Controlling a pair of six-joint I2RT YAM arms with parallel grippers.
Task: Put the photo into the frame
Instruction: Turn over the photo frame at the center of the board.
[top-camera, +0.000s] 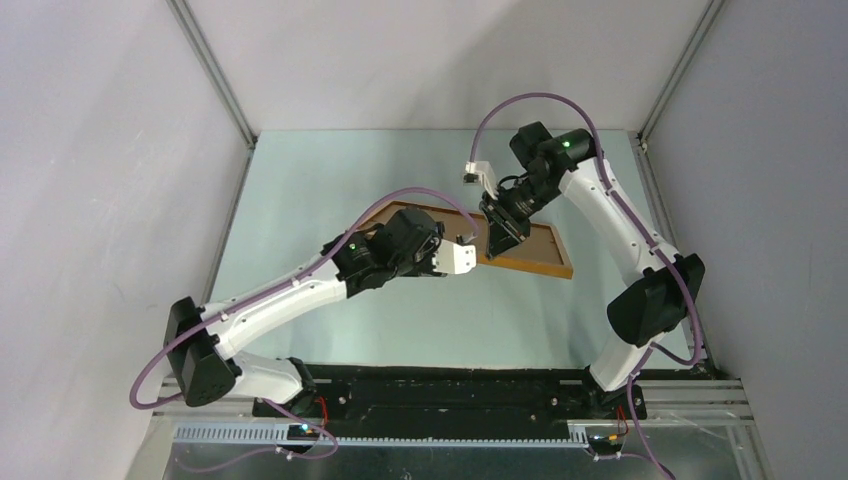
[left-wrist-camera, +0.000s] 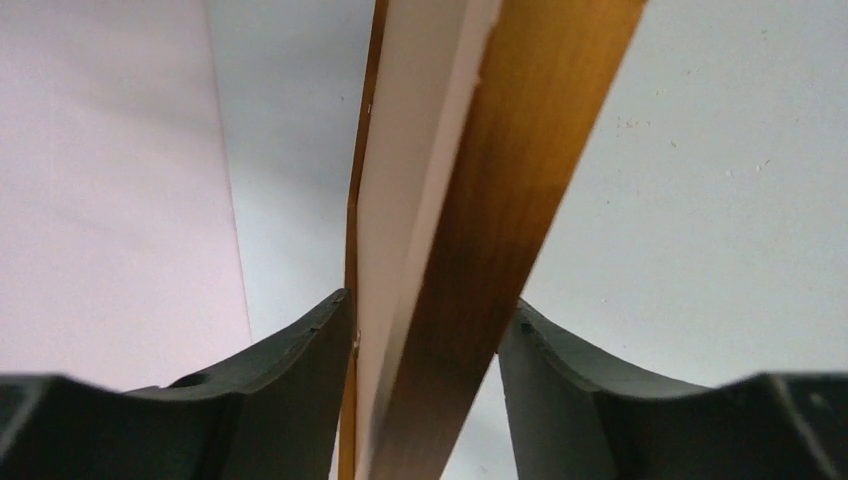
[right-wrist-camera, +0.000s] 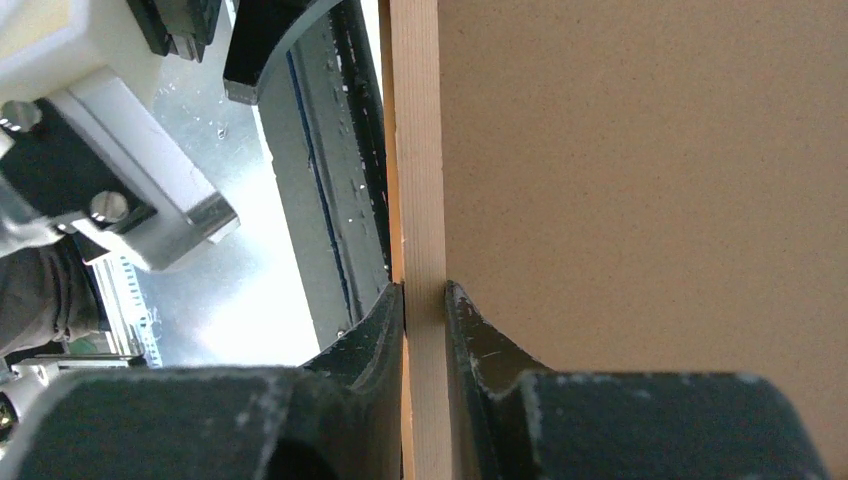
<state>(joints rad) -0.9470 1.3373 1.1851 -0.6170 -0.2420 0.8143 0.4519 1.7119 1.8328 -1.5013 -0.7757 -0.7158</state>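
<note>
The left gripper (left-wrist-camera: 428, 305) was closing on the frame and the right gripper (right-wrist-camera: 425, 292) pinched it over the table (top-camera: 330, 180), a white edge, likely the photo (left-wrist-camera: 400, 200), apparently already seated behind the backing board (right-wrist-camera: 650, 180), with only setting down left.

So the surface here is a pale grey-green flat tabletop (top-camera: 330, 200), matte, and up close in the left wrist view we can see a few tiny specks on it. A long black mounting plate (top-camera: 450, 395) runs along its near edge. The only other thing over it is the thin light-brown wooden picture frame (top-camera: 545, 252), about mid-table. We honestly can't tell if any edge touches the top.
</note>
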